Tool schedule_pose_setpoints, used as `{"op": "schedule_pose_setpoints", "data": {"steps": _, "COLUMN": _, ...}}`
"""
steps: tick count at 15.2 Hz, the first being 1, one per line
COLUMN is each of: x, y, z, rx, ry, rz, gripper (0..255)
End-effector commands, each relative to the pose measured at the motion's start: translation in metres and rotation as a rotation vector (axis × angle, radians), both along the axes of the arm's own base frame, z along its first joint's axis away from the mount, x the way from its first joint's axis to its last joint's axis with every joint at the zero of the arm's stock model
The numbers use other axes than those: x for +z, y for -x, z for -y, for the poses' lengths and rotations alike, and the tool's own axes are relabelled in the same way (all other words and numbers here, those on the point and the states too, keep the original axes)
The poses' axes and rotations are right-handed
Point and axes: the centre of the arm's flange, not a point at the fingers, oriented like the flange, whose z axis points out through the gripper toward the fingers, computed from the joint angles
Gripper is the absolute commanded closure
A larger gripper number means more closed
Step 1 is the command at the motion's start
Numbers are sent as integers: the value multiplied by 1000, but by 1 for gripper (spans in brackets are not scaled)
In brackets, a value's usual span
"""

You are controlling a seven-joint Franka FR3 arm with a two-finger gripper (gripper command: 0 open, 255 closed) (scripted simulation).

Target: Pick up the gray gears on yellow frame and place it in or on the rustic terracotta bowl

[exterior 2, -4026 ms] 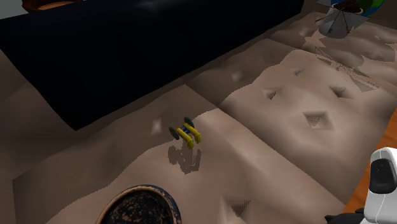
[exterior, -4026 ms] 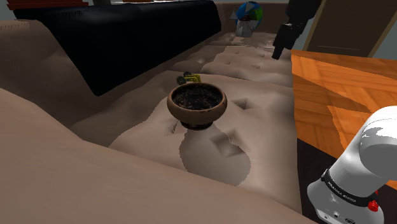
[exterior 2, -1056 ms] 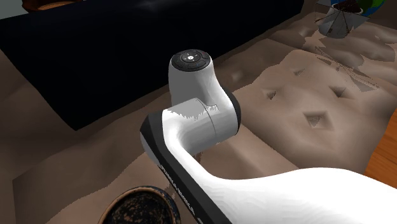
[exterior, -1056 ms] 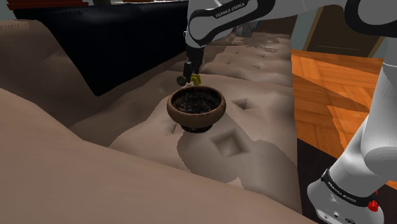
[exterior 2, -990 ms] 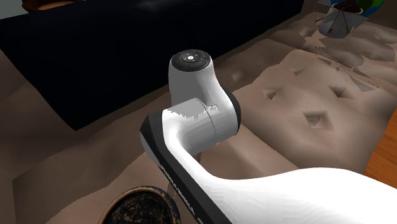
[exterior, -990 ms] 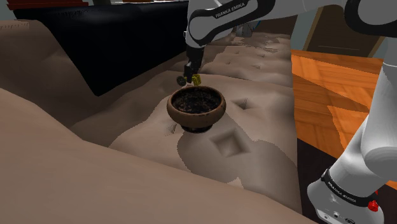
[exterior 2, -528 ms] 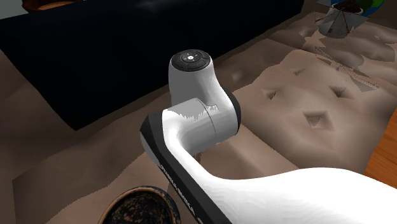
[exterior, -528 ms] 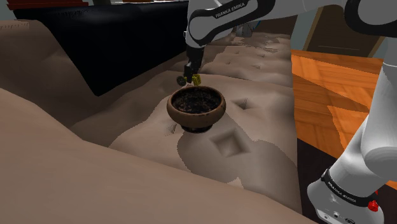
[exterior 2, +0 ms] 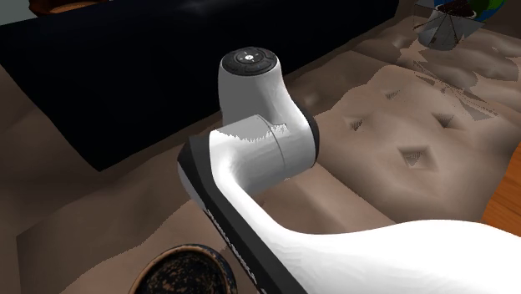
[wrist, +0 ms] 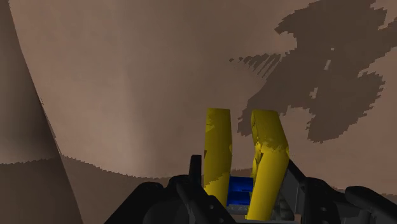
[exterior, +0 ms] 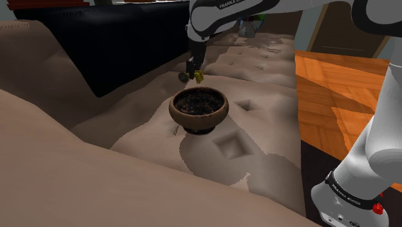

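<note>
Gripper point(exterior: 192, 75) clamped on yellow-framed gear toy point(wrist: 217, 153), just beyond terracotta bowl point(exterior: 195, 118); transport step, likely; next: carry over bowl, release.

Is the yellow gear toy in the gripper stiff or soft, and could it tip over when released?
The gear toy is probably stiff: its yellow bars look straight in the shut gripper. Likely light: a mere pinch holds it above the cushion. Being narrow, it may tip over in the bowl.
</note>
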Motion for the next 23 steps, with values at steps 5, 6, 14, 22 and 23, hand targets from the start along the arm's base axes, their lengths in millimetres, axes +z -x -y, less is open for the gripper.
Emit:
{"op": "schedule_pose_setpoints", "data": {"steps": 5, "x": 33, "y": 0, "z": 0, "rx": 0, "ry": 0, "rz": 0, "gripper": 255}}
{"op": "schedule_pose_setpoints", "data": {"steps": 6, "x": 38, "y": 0, "z": 0, "rx": 0, "ry": 0, "rz": 0, "gripper": 255}}
{"op": "schedule_pose_setpoints", "data": {"steps": 14, "x": 80, "y": 0, "z": 0, "rx": 0, "ry": 0, "rz": 0, "gripper": 255}}
{"op": "schedule_pose_setpoints", "data": {"steps": 22, "x": 122, "y": 0, "z": 0, "rx": 0, "ry": 0, "rz": 0, "gripper": 255}}
{"op": "schedule_pose_setpoints", "data": {"steps": 23, "x": 128, "y": 0, "z": 0, "rx": 0, "ry": 0, "rz": 0, "gripper": 255}}
